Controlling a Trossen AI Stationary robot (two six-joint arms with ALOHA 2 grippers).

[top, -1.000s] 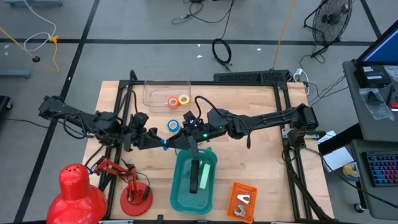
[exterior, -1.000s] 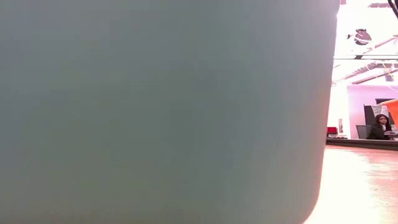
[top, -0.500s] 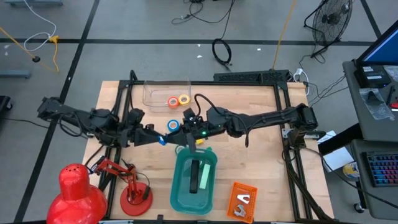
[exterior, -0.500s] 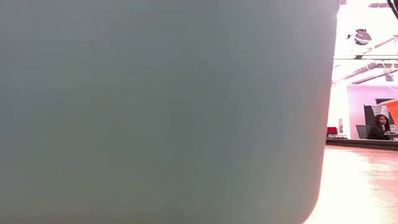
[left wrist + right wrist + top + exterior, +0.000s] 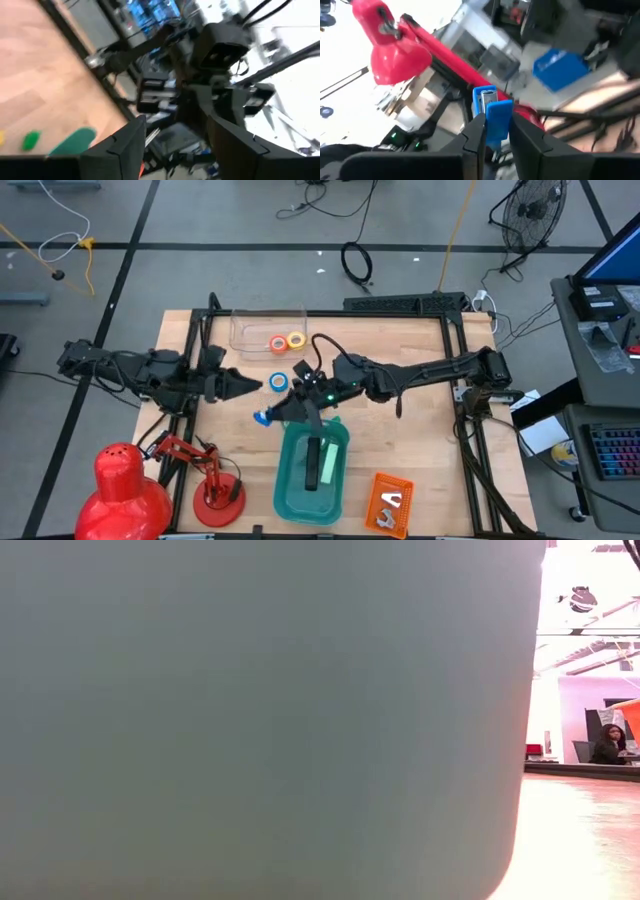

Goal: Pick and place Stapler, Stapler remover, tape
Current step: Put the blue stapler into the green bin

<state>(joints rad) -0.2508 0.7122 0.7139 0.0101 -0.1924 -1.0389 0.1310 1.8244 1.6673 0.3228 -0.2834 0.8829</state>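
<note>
1. A small blue stapler remover (image 5: 492, 116) is being pinched between the narrowly closed fingers of the right gripper (image 5: 268, 416), just off the teal bin's (image 5: 288, 490) upper-left corner.
2. The left gripper (image 5: 250, 385) is being held partly open and empty, nearby on the desk (image 5: 400, 440).
3. The stapler (image 5: 312, 464) is already lying lengthwise in the bin, so the right arm is nearer for the drop.
4. Tape rolls are sitting by the clear tray (image 5: 250, 330).
</note>
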